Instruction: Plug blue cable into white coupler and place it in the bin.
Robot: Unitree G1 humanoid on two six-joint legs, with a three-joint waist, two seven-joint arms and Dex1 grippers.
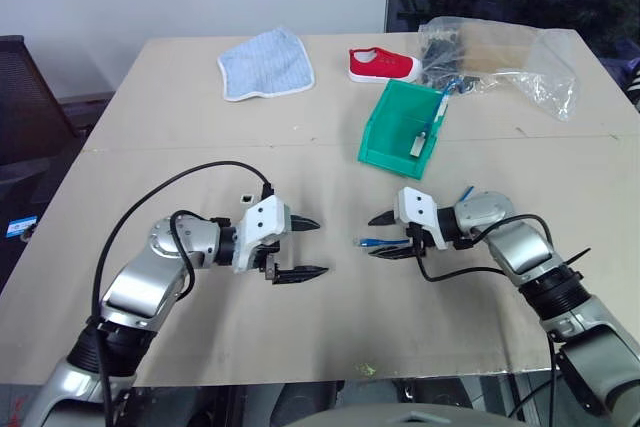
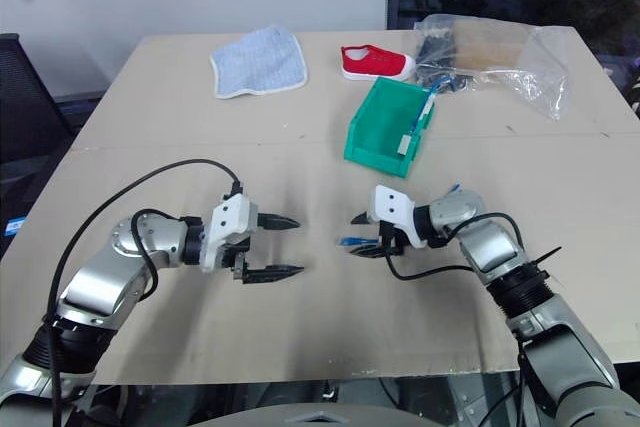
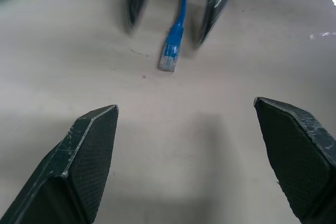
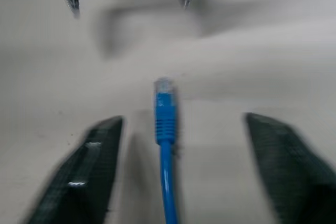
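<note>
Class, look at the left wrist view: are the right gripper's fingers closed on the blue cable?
No. The fingers stand apart on either side of the blue cable, with bare table showing between them and the plug.

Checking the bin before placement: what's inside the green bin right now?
The green bin holds a blue cable leaning against its right wall, with a small whitish piece at its lower end. The near wall hides the floor behind it.

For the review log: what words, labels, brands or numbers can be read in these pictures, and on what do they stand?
No text can be read.
Blue tag at the far left edge, beside the table: printed, but too small to read.
Red shoe, green bin, blue cable and clear bag: no lettering can be made out.
</note>
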